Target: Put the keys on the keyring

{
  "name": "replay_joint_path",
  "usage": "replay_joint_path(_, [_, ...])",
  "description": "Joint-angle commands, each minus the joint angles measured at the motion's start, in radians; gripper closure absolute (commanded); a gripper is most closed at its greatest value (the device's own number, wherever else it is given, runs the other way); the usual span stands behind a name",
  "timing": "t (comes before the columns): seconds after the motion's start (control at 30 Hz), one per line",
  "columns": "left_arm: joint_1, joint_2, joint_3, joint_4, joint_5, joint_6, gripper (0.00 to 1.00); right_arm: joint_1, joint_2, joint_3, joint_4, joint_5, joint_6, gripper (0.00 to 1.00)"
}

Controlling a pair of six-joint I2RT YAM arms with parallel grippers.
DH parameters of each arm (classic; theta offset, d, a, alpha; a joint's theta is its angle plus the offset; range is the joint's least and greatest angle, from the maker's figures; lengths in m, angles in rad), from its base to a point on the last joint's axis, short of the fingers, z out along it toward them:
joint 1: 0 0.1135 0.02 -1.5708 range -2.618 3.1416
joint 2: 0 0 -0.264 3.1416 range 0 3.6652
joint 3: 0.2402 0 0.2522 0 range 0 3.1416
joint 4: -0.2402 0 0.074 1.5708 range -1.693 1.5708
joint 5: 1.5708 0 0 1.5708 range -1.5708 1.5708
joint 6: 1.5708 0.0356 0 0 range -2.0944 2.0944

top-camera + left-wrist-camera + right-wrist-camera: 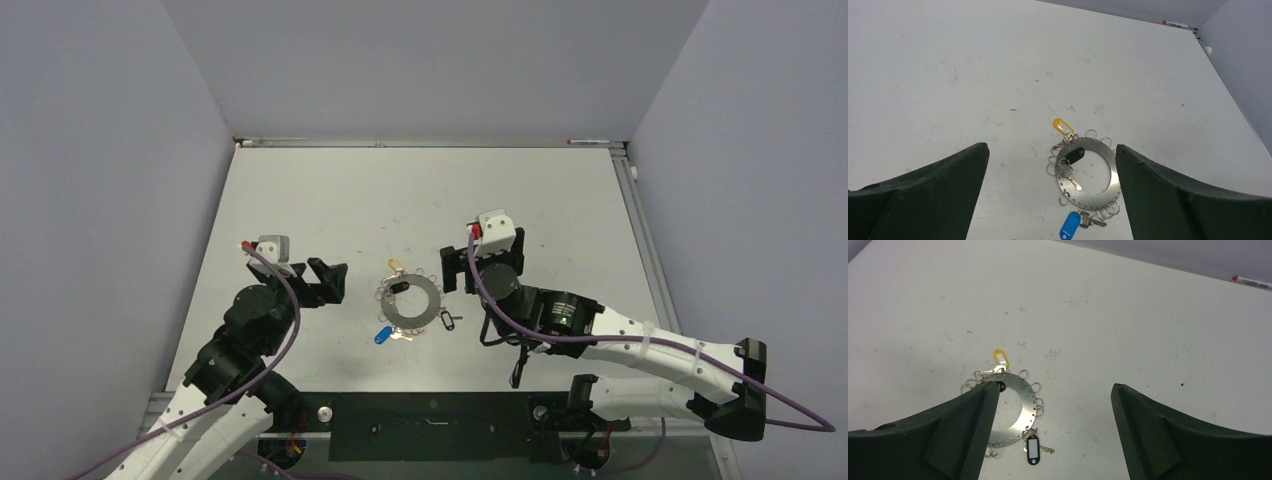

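Note:
The keyring (408, 300), a flat silvery ring with small wire loops round its rim, lies flat on the white table between my two grippers. Several keys lie at it. A yellow-tagged key (393, 266) is at the far rim, and a black-tagged key (1075, 154) lies across the hole. A blue-tagged key (1069, 226) is at the near rim, and a key with a black, white-labelled tag (1032, 449) is at the right rim. My left gripper (335, 282) stands open just left of the ring, and my right gripper (485, 262) stands open just right of it. Both are empty.
A pen (590, 142) lies along the table's back edge. Grey walls close in the left, back and right sides. The right arm's cable (600, 345) runs along the arm, above the table.

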Motion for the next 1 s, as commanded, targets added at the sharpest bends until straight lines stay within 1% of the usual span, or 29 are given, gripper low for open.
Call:
replay_joint_path(0.0, [0.004, -0.004, 0.059, -0.089, -0.015, 0.232, 0.04, -0.117, 0.073, -0.03, 0.076, -0.149, 0.045, 0.13])
replay_joint_path(0.03, [0.004, -0.019, 0.044, -0.07, -0.014, 0.26, 0.04, -0.15, 0.096, -0.031, 0.069, -0.199, 0.061, 0.13])
replay_joint_path(0.1, [0.003, -0.068, -0.019, 0.002, -0.002, 0.238, 0.04, -0.201, 0.127, -0.045, 0.068, -0.26, 0.071, 0.13])
replay_joint_path(0.17, [0.015, -0.127, -0.057, 0.064, 0.066, 0.261, 0.04, -0.219, 0.136, -0.075, 0.083, -0.256, 0.072, 0.13])
replay_joint_path(0.2, [0.028, -0.15, -0.07, 0.077, 0.069, 0.271, 0.04, -0.223, 0.133, -0.092, 0.093, -0.247, 0.073, 0.13])
replay_joint_path(0.3, [0.065, -0.202, -0.105, 0.08, 0.008, 0.289, 0.04, -0.23, 0.106, -0.151, 0.159, -0.255, 0.065, 0.12])
replay_joint_path(0.4, [0.078, -0.203, -0.112, 0.066, -0.014, 0.293, 0.04, -0.234, 0.083, -0.215, 0.237, -0.248, 0.056, 0.12])
replay_joint_path(0.5, [0.078, -0.184, -0.111, 0.068, -0.002, 0.291, 0.04, -0.23, 0.072, -0.229, 0.257, -0.248, 0.057, 0.11])
replay_joint_path(0.6, [0.078, -0.17, -0.106, 0.07, 0.022, 0.293, 0.04, -0.216, 0.014, -0.295, 0.342, -0.26, 0.038, 0.1])
replay_joint_path(0.67, [0.075, -0.166, -0.104, 0.068, 0.013, 0.297, 0.04, -0.214, -0.035, -0.349, 0.396, -0.259, 0.042, 0.09])
replay_joint_path(0.8, [0.044, -0.147, -0.1, 0.059, -0.022, 0.297, 0.04, -0.211, -0.088, -0.399, 0.4, -0.227, 0.101, 0.08])
replay_joint_path(0.97, [-0.017, -0.161, -0.103, 0.053, -0.006, 0.303, 0.04, -0.172, -0.093, -0.409, 0.389, -0.18, 0.138, 0.08])
